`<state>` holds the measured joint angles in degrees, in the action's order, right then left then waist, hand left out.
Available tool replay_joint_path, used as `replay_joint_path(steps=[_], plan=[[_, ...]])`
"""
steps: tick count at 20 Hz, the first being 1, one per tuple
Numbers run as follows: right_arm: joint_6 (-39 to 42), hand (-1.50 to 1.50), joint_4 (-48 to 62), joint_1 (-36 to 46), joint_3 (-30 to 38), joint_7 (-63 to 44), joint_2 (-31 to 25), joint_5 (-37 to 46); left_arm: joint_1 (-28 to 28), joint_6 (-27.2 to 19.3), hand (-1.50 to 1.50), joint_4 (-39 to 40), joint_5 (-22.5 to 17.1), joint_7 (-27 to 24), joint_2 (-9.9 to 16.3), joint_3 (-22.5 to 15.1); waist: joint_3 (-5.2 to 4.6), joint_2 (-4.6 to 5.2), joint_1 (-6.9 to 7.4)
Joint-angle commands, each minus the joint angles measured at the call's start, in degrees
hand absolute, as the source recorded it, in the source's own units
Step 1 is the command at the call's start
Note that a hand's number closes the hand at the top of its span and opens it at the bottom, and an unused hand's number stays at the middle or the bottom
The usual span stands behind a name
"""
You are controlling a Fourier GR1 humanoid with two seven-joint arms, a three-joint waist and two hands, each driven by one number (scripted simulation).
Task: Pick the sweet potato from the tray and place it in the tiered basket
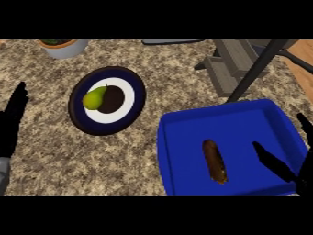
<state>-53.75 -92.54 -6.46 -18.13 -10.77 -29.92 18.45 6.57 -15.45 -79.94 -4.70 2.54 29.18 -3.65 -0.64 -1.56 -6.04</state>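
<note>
A long brown sweet potato (214, 161) lies lengthwise in the middle of the blue tray (179, 151) at the lower right. My right hand (311, 167) hovers at the tray's right side, open, thumb stretched toward the potato and a little short of it. The tiered basket (237, 69), grey with a dark slanted pole, stands at the upper right behind the tray. My left hand (3, 128) rests open at the left edge, fingers pointing up.
A dark blue plate (135, 89) with a white ring around a dark brown centre holds a green pear (94, 98) left of the tray. A white pot with a plant (64, 47) stands at the back left. Wooden floor shows past the counter's corners.
</note>
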Motion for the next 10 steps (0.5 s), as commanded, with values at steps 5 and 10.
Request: replay_joint_path(steps=[5, 10], plan=[[7.86, -1.50, -3.99, -12.95, -6.77, -16.62, -7.34, 15.20, 0.45, 1.38, 0.00, -2.35, 0.06, -0.08, -0.09, -1.22, -0.59, 1.32, 2.46], [17.21, -1.50, -9.98, -12.33, -7.94, -30.71, -9.25, 22.39, 0.70, 0.40, 0.00, -1.79, 1.32, -0.54, -1.51, -2.47, -0.72, 1.85, 4.29]])
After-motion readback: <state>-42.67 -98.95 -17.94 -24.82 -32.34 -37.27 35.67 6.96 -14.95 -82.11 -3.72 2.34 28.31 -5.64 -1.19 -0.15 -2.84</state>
